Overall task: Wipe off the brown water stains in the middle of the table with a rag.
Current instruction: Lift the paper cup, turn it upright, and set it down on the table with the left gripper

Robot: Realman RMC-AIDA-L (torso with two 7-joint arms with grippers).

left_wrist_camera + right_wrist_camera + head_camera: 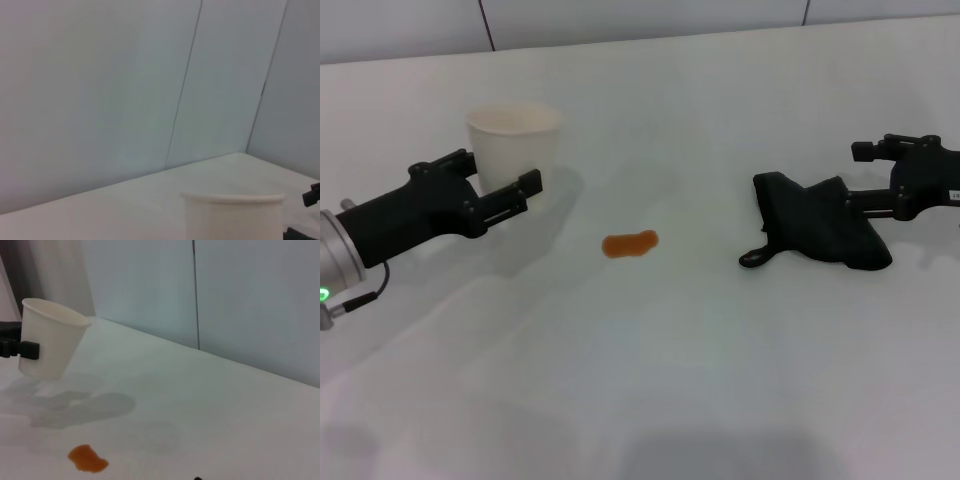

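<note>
The brown water stain (630, 243) is a small orange-brown blot in the middle of the white table (650, 380); it also shows in the right wrist view (88, 459). The black rag (820, 228) lies bunched on the table's right side, its loop tag pointing toward the stain. My right gripper (860, 177) is open at the rag's far right edge, the near finger lying just over the cloth. My left gripper (502, 172) is at the left, shut on a white paper cup (513, 140), which looks tilted in the right wrist view (49, 337).
The wall panels (640, 20) run along the table's far edge. In the left wrist view the cup's rim (233, 199) is close in front of the camera. Bare table lies between the stain and the rag.
</note>
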